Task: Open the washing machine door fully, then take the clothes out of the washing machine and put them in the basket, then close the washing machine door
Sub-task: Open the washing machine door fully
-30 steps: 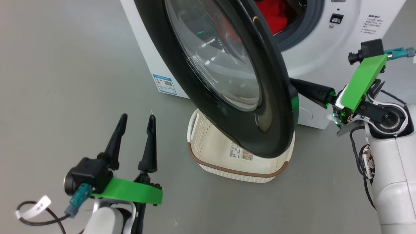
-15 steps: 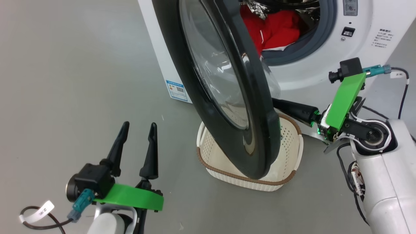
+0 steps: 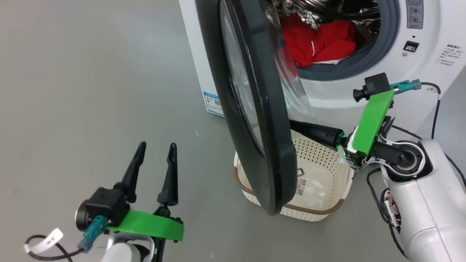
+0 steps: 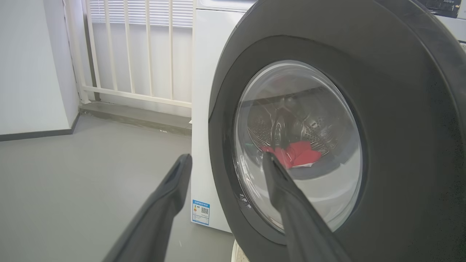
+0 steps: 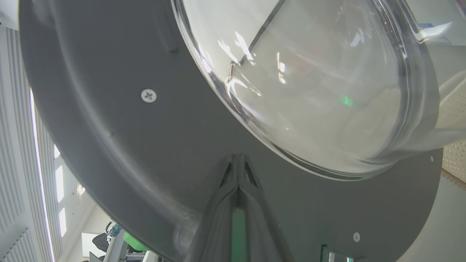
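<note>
– Judging which arm the next move belongs to: where does the large round glossy black washing machine door (image 3: 255, 91) lie from each gripper?

– It stands partly open, almost edge-on in the head view, its lower rim over the small cream perforated plastic basket (image 3: 320, 153) with the brown woven-look rim. The right gripper (image 5: 238, 157) is on the inner side. Its two long dark fingers are pressed together on nothing, tips at the grey inner face just below the bulging clear porthole. They seem to touch it, though I cannot be sure.

– And the other?

– The left gripper (image 3: 157, 145) hovers low on the outer side, fingers spread wide and empty, well apart from the door.

– So the right one is nearer?

– Clearly. The inner face lies square across the line of its fingers. I reckon a push along them would swing the door further out on its hinge, at the machine's left edge. It does not look fully open yet.

– The laundry?

– The bright red clothes (image 3: 320, 43) with thin white trim lie in the steel drum of the big white boxy washing machine (image 3: 429, 32). The basket holds only a paper label.
</note>
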